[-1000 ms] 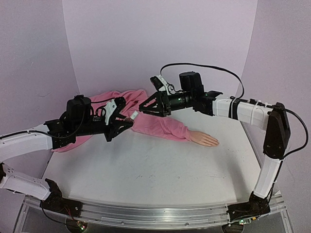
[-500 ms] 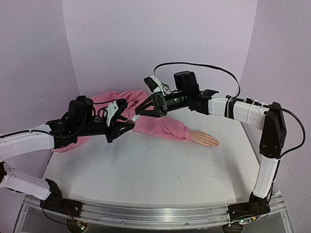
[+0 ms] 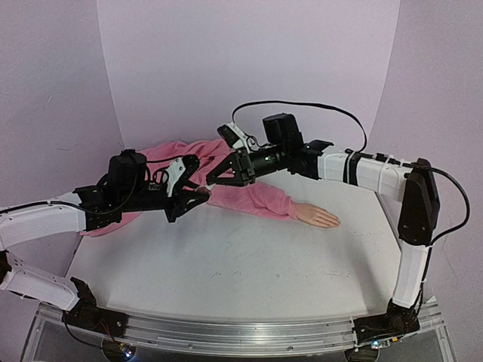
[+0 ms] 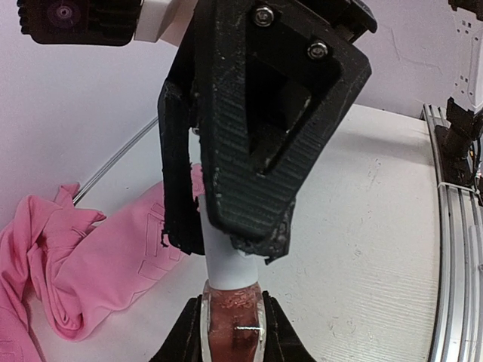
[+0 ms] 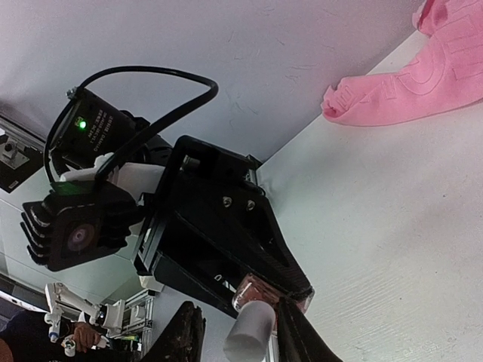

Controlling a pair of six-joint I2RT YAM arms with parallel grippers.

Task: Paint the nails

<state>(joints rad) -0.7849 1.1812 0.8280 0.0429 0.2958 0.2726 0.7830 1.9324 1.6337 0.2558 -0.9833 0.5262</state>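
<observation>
step in hand, as judged: seating the right pincer on the cap so the bottle can be opened. no nail looks painted yet.

1. left pincer (image 3: pixel 198 193): clamped on a small clear-walled pinkish bottle (image 4: pixel 232 333), gripping its body from both sides. the bottle is held in the air above the white tabletop (image 3: pixel 226 264), by the near edge of the pink fabric sleeve (image 3: pixel 253 198).
2. pale cylindrical cap (image 4: pixel 225 260): seated on the bottle, pointing away from the left pincer toward the right one.
3. right pincer (image 3: pixel 213 180): jaws apart, one on each side of the cap. the right wrist view shows a gap between one jaw and the cap, so no firm grip is confirmed.
4. procedure: centre the cap between the pads and bring them together squarely on the cap only, clear of the left fingers. turn about the cap's own axis while the left pincer holds firm, then draw straight out along that axis. a skewed pull may slip the bottle or spill polish onto the sleeve.
5. small peach mannequin hand (image 3: pixel 317 216): lies flat on the tabletop at the end of the sleeve, well to the right of both pincers. its nails (image 3: pixel 334 222) are too small to inspect.

markings: raised tone-on-tone lettering (image 4: pixel 155 245) shows on the pink fabric but cannot be read. no legible label shows on the bottle.
</observation>
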